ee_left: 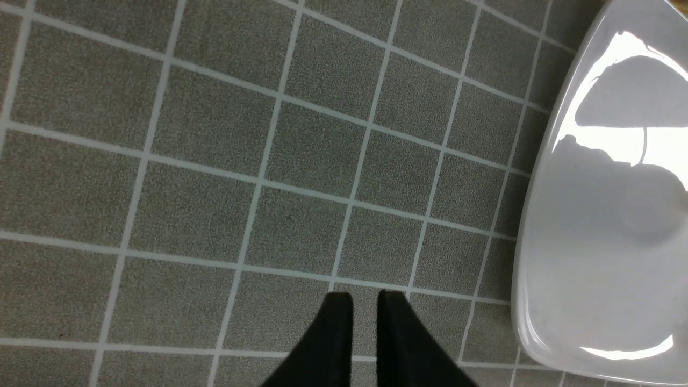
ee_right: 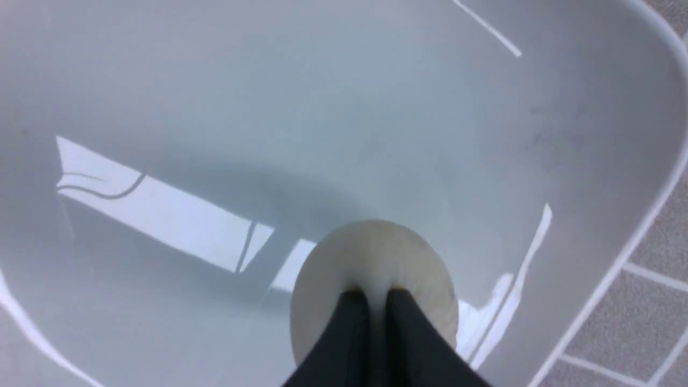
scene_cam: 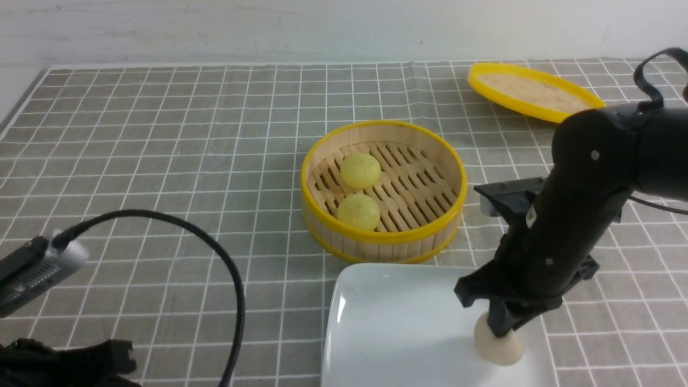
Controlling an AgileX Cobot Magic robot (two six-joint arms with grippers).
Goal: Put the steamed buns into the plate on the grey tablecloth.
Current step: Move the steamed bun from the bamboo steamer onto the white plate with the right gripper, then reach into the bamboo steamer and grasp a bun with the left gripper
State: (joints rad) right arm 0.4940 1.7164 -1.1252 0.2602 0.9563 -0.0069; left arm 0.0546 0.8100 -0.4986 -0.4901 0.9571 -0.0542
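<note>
The grey tablecloth (scene_cam: 161, 161) with its white grid covered the whole scene. Near its middle stood the round bamboo steamer (scene_cam: 382, 235) with a yellow rim, its lid off. Two of the steamed buns lay on its slats in the left half: the far yellow bun (scene_cam: 360, 170) and, just nearer, the near yellow bun (scene_cam: 358, 211), close together but apart. The yellow-rimmed lid (scene_cam: 532, 91) lay at the far right, well apart from the steamer.

The white plate (scene_cam: 392, 322) sat on the cloth just near of the steamer, its near edge out of view. The off-white bun (scene_cam: 500, 348) hung just over the plate's right part, close to the right rim. The right hand (ee_right: 376, 294) held it from above: its two black fingers stood almost together, tips sunk into the bun's dented top and pinching it.

The left hand (ee_left: 365, 301) hung over bare cloth at the near left, left of the plate, nearly closed with only a thin gap and gripping nothing.
</note>
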